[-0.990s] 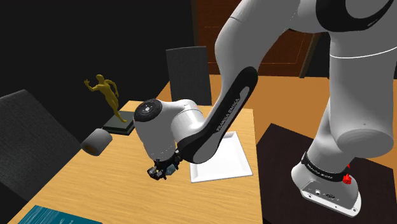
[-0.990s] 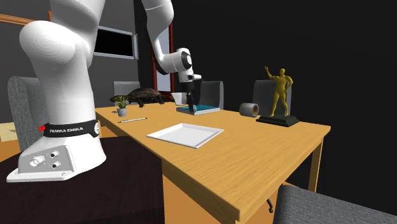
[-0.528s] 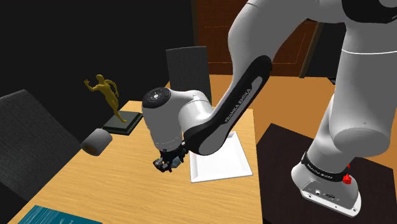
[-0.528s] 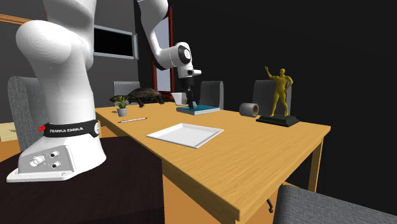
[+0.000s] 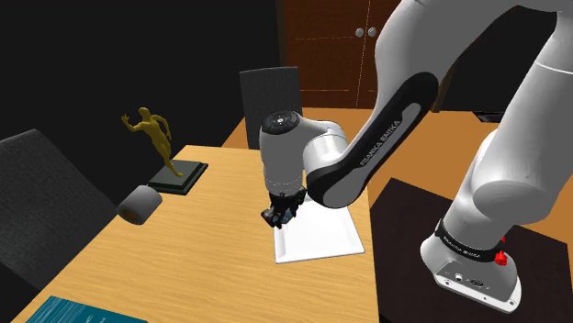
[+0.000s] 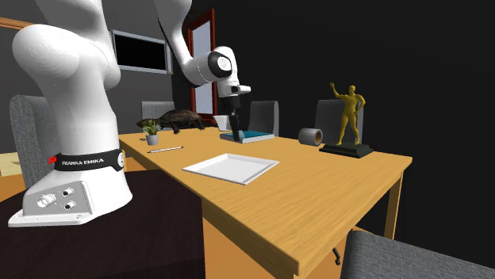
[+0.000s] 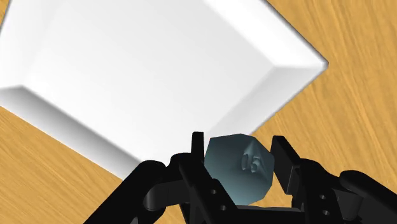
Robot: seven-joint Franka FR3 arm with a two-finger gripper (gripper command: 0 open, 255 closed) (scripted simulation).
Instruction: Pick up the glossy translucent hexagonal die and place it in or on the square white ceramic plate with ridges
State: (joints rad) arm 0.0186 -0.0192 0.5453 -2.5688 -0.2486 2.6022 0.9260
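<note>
– Gripper [image 7: 239, 154] condition, please?
– I am seeing both black fingers [image 7: 280, 159] clasping the blue-grey translucent die [image 7: 238, 179] between them. A face marked 15 is turning toward the wrist camera.
– Location of the die?
– It is hanging in the grip, off the surface. Directly beneath it, one edge of the square white plate [image 7: 159, 70] is meeting the wooden table [image 7: 356, 76]. In the shoulder view I am reading the hand as hovering over the plate's edge on that view's left side.
– Surroundings?
– A golden figurine [image 5: 154, 133] on a dark base and a grey roll [image 5: 138, 204] are standing well apart from the plate, toward the shoulder view's left. A teal book [image 5: 73, 312] is lying at that view's lower left. In the second exterior view, a turtle figure [image 6: 178, 119], a small potted plant [image 6: 151, 129] and a pen [image 6: 164, 148] are sitting on the table beyond the plate.
</note>
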